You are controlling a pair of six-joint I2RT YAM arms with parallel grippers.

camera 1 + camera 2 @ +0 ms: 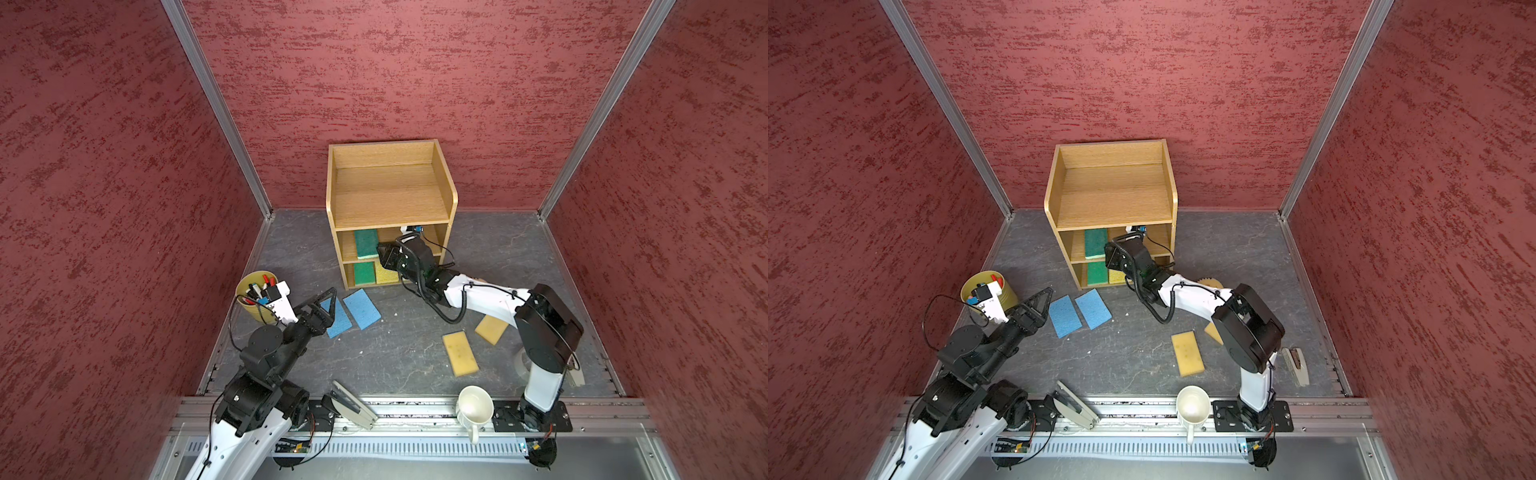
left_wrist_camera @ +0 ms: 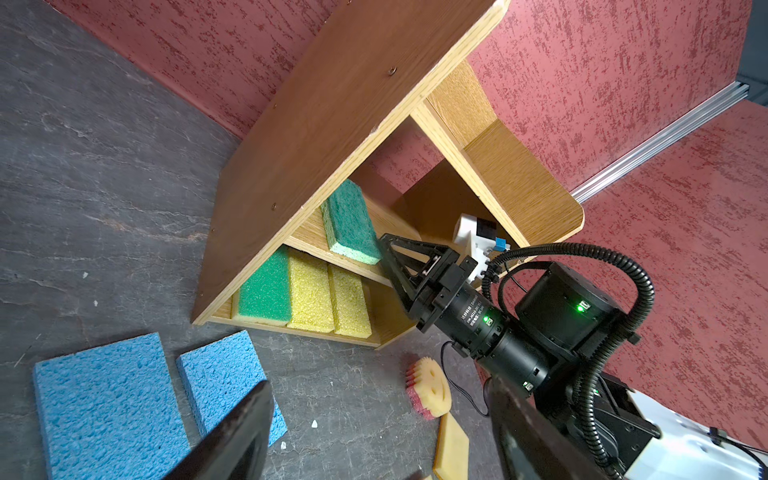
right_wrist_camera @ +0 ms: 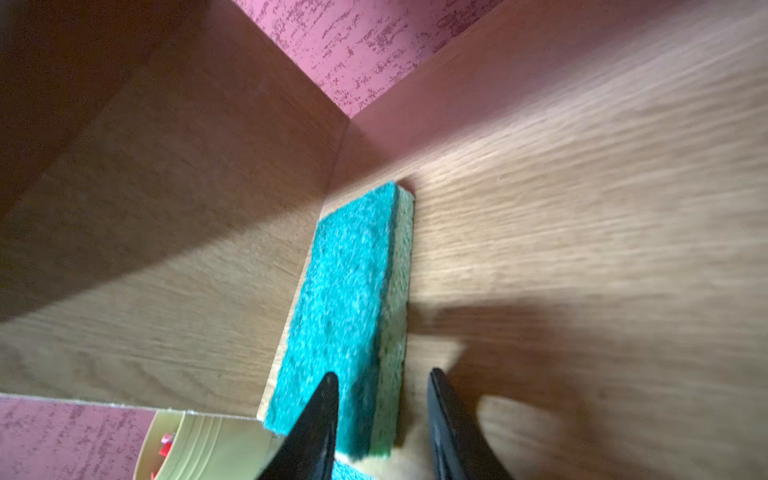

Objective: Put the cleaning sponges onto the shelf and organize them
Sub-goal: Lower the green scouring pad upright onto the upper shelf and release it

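Red walls enclose a grey worktop (image 1: 395, 353). The shelf (image 1: 390, 191) stands mid-frame in both top views. The left pincer (image 2: 380, 386) hangs spread, lower left. The right pincer (image 3: 382, 374), half-closed, straddles an edge of the middle tier's green sponge (image 3: 349, 282); grip unclear. Light, squashy foam: likely best pinched across its overhanging end.

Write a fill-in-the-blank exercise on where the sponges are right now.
On the shelf, the bottom tier holds one green sponge and ____ yellow sponges.
The middle-tier sponge has a ____ top.
The two table sponges nearest the yellow pen cup are ____.
Missing words: two, green, blue.
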